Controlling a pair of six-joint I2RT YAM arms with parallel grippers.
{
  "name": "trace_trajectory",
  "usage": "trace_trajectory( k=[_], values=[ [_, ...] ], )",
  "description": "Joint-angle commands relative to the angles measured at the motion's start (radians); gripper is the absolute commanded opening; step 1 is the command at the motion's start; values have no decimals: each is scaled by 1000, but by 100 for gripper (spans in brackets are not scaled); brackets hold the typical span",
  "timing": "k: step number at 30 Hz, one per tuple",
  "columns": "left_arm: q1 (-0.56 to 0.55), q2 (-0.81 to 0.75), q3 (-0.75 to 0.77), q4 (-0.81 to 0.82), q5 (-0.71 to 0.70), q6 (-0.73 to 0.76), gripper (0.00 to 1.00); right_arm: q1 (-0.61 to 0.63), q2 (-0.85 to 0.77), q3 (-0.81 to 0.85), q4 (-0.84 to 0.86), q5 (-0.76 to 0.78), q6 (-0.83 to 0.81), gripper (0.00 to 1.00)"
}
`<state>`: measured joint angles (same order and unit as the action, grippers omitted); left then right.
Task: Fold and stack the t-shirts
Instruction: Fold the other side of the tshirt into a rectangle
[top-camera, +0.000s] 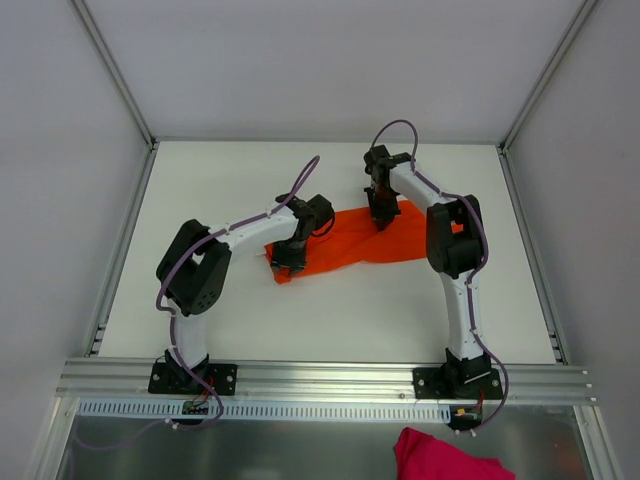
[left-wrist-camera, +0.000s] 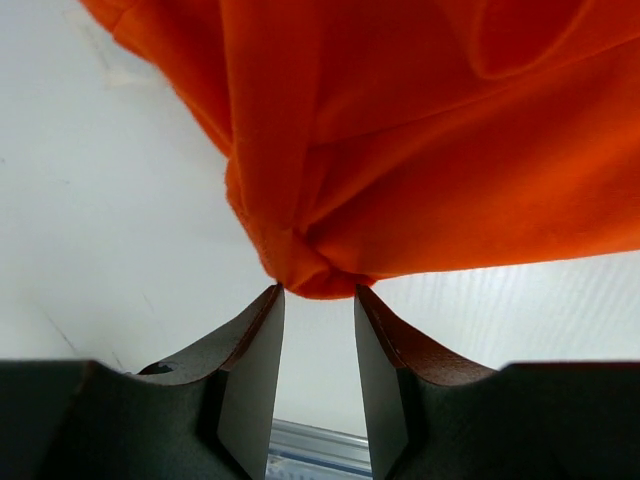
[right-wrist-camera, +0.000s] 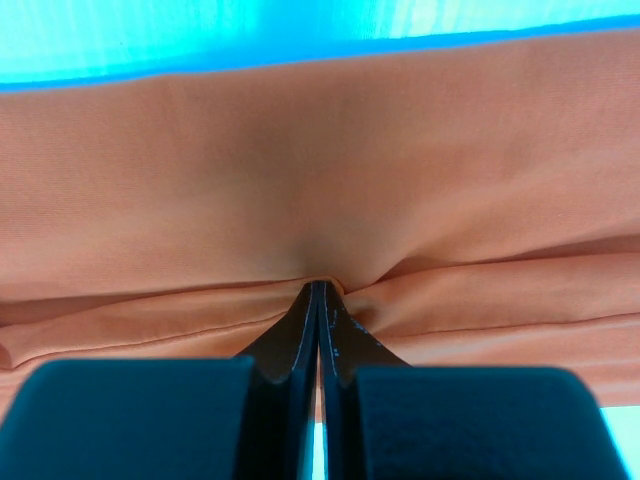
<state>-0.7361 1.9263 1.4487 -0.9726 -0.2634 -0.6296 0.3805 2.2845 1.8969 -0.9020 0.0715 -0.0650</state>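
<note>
My right claw is clamped on the orange t-shirt, likely anchoring it; my left claw stands parted, bunched corner at its tips.

the orange t-shirt is lying crumpled and stretched sideways across the middle of the table, its left end bunching into a narrow folded point and its right part spreading wider and flatter.

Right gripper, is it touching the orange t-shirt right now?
Touching. The right wrist view shows the right gripper with its jaws closed on a fold of the orange t-shirt, and the fabric puckers in toward the tips.
</note>
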Motion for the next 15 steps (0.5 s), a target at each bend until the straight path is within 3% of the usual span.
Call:
trace_trajectory(
  k=[1, 11, 15],
  values=[
    [0, -1, -19, -84, -80, -36, 35, 0, -11, 44, -25, 25, -13, 1],
    [0, 10, -80, -103, -132, -47, 33, -9, -14, 39, -21, 21, -16, 1],
    [0, 13, -76, -98, -142, -50, 22, -9, -17, 42, -23, 17, -16, 1]
  ],
)
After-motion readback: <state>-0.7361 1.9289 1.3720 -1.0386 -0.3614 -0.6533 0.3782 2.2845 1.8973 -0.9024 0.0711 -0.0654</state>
